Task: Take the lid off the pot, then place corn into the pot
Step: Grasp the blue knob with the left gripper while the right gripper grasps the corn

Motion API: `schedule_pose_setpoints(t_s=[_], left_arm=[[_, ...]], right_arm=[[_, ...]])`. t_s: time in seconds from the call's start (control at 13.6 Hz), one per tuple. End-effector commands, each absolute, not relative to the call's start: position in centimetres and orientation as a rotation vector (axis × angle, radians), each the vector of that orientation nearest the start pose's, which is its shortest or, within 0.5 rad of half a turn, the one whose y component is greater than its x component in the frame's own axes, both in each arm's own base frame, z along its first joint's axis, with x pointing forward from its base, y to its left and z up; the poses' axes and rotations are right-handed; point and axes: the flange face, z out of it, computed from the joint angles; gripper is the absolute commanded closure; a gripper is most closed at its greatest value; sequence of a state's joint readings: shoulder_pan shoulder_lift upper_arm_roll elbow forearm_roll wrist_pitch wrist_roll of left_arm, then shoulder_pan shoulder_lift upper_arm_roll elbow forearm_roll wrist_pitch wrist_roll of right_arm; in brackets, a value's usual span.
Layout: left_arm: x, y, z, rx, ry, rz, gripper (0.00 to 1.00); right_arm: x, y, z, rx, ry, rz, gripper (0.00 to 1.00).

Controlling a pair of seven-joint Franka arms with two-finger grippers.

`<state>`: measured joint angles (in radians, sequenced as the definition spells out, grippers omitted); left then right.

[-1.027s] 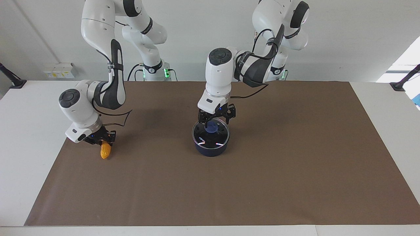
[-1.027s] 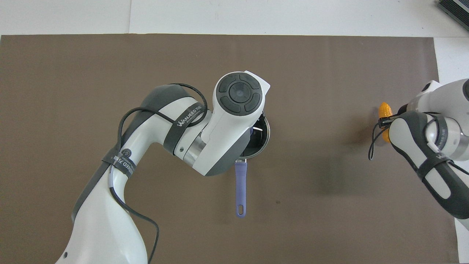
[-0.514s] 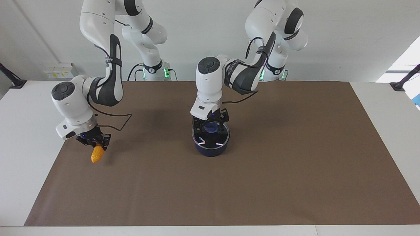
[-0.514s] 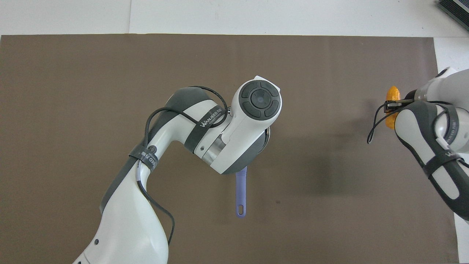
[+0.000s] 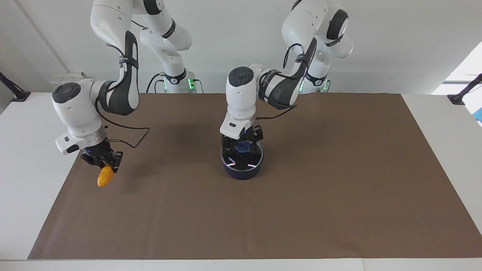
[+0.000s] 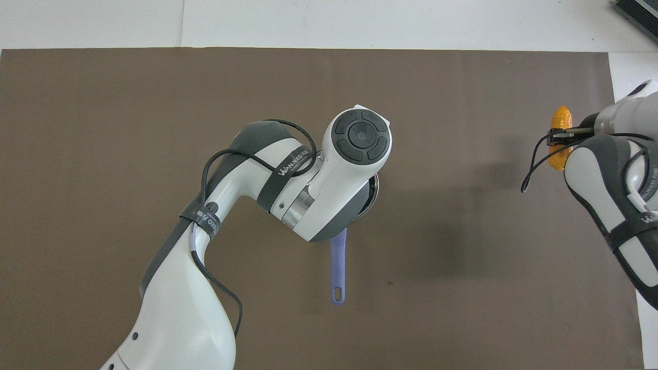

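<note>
The navy pot [image 5: 242,170] stands mid-mat with the glass lid [image 5: 246,160] on it. Its blue-purple handle [image 6: 337,267] points toward the robots. My left gripper [image 5: 242,143] is down at the lid's blue knob [image 5: 243,147], straddling it. In the overhead view the left wrist covers the pot and lid, apart from a sliver of rim [image 6: 375,191]. My right gripper [image 5: 102,161] is shut on the middle of the orange-yellow corn [image 5: 104,177]. It holds the corn hanging in the air over the mat's edge at the right arm's end, as the overhead view [image 6: 561,117] also shows.
A brown mat [image 5: 301,210] covers most of the white table [image 5: 26,180]. A dark object [image 6: 637,13] sits at the table corner farthest from the robots, at the right arm's end.
My right gripper has lifted the corn off the mat and carried it toward the right arm's end. My left gripper has settled lower at the lid's knob.
</note>
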<state>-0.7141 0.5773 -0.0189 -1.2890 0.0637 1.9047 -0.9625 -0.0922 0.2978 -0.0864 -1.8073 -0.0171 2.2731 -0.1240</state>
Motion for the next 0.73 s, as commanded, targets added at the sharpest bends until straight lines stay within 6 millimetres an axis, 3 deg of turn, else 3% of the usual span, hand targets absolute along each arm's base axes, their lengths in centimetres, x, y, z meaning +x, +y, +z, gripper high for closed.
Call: schedule_pose_setpoints(t_s=[0.0,0.66], left_arm=[[54.3,-47.8,41.1,-3.119,-0.345,-0.075,0.00],[53.2,-47.5,40.0,-3.143,-0.225,-0.068,0.10]], right_arm=[[63.6,-10.8,40.0,-3.184,0.098,-0.244,1.00],[63.6,-10.7,40.1,-3.184,0.094,-0.247,1.00]])
